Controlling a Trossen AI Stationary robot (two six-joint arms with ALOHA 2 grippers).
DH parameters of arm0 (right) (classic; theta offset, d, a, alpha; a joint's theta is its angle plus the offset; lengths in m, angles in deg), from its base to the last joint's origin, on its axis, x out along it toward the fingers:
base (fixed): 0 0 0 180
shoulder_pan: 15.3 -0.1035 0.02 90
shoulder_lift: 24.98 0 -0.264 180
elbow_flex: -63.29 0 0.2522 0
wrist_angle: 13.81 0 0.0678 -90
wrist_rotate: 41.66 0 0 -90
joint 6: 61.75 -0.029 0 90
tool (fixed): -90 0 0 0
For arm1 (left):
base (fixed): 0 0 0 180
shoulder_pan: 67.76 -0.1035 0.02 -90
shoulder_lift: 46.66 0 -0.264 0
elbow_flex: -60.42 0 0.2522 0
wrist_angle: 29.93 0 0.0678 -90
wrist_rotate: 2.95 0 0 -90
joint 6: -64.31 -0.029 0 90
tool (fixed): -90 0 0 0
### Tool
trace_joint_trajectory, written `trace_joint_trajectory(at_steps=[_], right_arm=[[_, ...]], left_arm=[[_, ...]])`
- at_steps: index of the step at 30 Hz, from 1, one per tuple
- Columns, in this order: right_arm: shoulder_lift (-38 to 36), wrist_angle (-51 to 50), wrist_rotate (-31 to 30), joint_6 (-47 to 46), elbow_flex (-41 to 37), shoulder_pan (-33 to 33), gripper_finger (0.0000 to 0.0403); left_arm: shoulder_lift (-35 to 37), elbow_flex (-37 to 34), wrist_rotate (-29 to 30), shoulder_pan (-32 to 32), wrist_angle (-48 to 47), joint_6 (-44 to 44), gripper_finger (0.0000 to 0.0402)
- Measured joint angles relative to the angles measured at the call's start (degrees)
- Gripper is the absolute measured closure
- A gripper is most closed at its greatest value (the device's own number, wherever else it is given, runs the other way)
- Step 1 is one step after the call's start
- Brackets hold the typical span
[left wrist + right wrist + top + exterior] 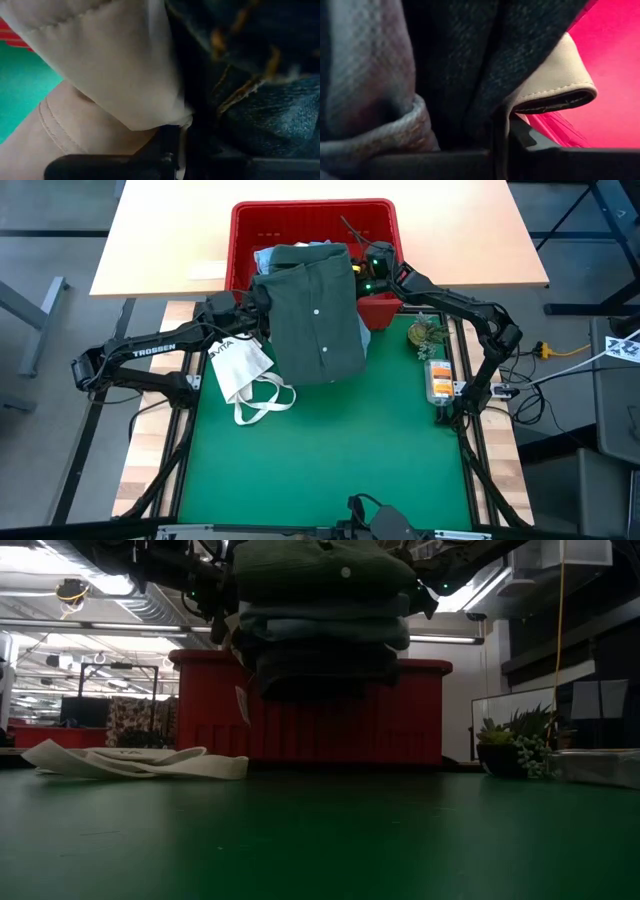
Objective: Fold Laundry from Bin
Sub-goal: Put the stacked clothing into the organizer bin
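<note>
A stack of folded laundry [312, 310], with a dark olive-green buttoned piece on top, hangs above the table's far edge, partly over the red bin [300, 225]. In the low view the stack [325, 620] shows light blue and dark layers under the green one, clear of the green mat. My left gripper [256, 300] is shut on the stack's left side and my right gripper [366, 278] on its right side. Beige cloth [115, 70] and dark jeans [260, 100] fill the left wrist view. Grey cloth [370, 75], dark cloth and a beige hem [560, 85] fill the right wrist view. My left gripper comes level at the stack's left side and is shut on folded layers there, beige cloth [165, 117] beside dark denim. How many layers it has, I cannot tell. The stack is lifted clear of the table. My right gripper comes at the stack's right side from the table's right, slanting slightly down. Its fingers are shut on dark cloth [485, 107], between a grey fold and a beige hem. The cloth hides the exact place of contact. The stack hangs lifted, roughly level.
A white tote bag [245, 375] with looped straps lies on the green mat at the left. At the right edge stand a small plant [428, 335] and a clear box with orange contents [440, 378]. A wooden tabletop [160, 250] lies behind the bin.
</note>
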Motion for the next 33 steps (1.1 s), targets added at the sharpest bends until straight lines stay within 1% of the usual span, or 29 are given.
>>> trace_joint_trajectory(at_steps=[16,20,28,33], right_arm=[[0.00,-0.52,0.42,-1.40,0.00,-0.68,0.0390],[-0.04,-1.23,0.93,-1.66,0.00,-1.35,0.0391],[-0.20,-4.41,2.38,-1.76,0.00,-2.18,0.0390],[-0.22,-4.68,2.58,-1.55,0.00,-2.82,0.0391]], left_arm=[[0.00,0.00,-0.65,0.24,-0.02,0.62,0.0390],[0.00,0.00,-1.49,1.26,-0.07,1.64,0.0390],[0.00,0.00,-1.61,3.45,-0.55,2.80,0.0390],[0.00,0.00,-1.58,4.45,-0.56,2.78,0.0390]])
